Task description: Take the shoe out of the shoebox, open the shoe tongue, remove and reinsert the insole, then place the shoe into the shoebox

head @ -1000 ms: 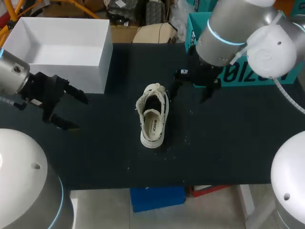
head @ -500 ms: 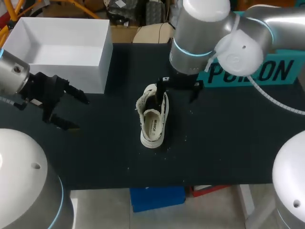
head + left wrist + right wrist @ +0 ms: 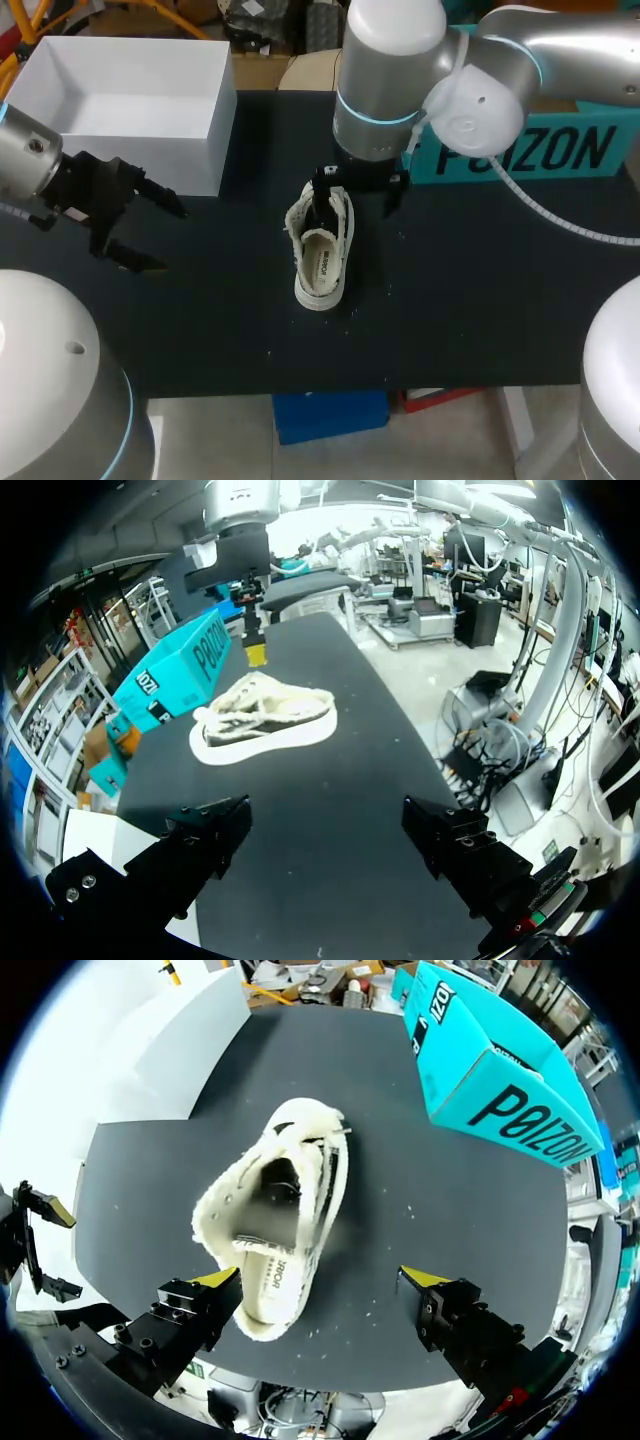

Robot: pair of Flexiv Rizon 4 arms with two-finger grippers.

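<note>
The right claw (image 3: 320,1278) hangs with fingers spread wide, gripping nothing. The cream shoe (image 3: 275,1220) stands upright on the dark worktop (image 3: 420,1190) just beneath it, nearer one finger. Beyond the shoe are the teal box (image 3: 490,1070) and the white shoebox (image 3: 130,100). The left claw (image 3: 140,230), also spread and empty, hovers beside the shoebox, well apart from the shoe.

There's a teal printed cardboard box (image 3: 570,150) sitting at the far right corner of the black table (image 3: 200,320), and tiny white crumbs (image 3: 352,312) are scattered across the table's middle.
</note>
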